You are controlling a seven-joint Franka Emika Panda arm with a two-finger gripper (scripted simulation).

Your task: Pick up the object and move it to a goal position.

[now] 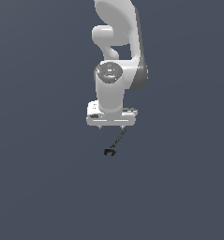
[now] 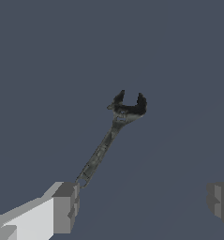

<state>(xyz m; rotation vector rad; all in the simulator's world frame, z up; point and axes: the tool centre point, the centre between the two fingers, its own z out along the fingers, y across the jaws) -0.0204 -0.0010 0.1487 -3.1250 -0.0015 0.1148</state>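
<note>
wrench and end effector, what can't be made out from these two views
- Wrench handle end: exterior view, in sight just below the arm's hand; wrist view, it runs behind one finger, so contact cannot be told.
- Wrench head: exterior view, too small to show more than its open fork.
- End effector: wrist view, one finger is cut off by the picture's edge; exterior view, the fingers are barely visible.
- Goal position: no marker shows in either view.

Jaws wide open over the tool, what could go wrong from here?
1. The slender dark-grey stick with the black forked head is off-centre in the wrist view: its handle end lies next to one grey finger, far from the other. Closing now may only nudge it.
2. The handle is thin and runs diagonally, so it may pivot or slip.
3. In the exterior view, the handle end shows just below the white hand.
</note>
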